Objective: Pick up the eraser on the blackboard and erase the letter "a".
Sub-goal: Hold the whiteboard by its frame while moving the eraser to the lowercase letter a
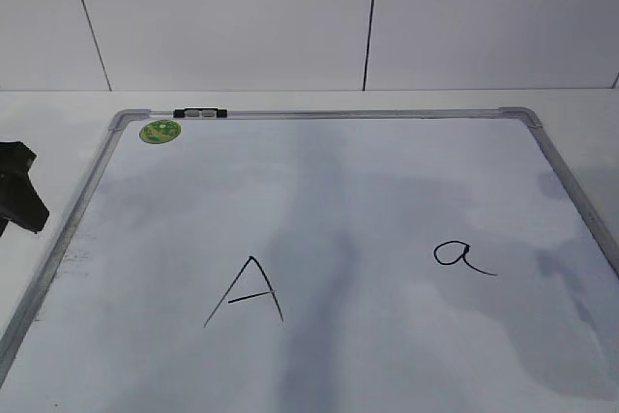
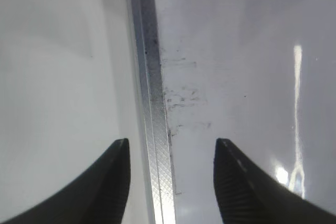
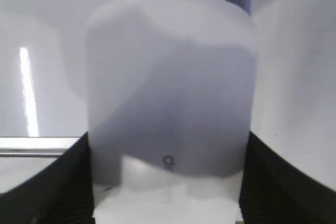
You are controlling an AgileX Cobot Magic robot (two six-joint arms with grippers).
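Note:
The blackboard (image 1: 387, 191), a white board in a grey frame, lies flat and fills the exterior view. The small cursive letter "a" (image 1: 462, 257) is on its right half, whole and unsmeared. In the right wrist view the white eraser (image 3: 170, 87) fills the frame, and my right gripper (image 3: 167, 182) is shut on its two sides. Neither shows in the exterior view. My left gripper (image 2: 172, 142) is open and empty, its fingers either side of the board's left frame rail (image 2: 152, 103). It shows as a black shape at the exterior view's left edge (image 1: 17, 189).
A large capital "A" (image 1: 247, 289) is drawn at the board's lower left. A round green magnet (image 1: 160, 131) sits in the far left corner beside the black-and-silver clip (image 1: 200, 114). A white wall stands behind the table.

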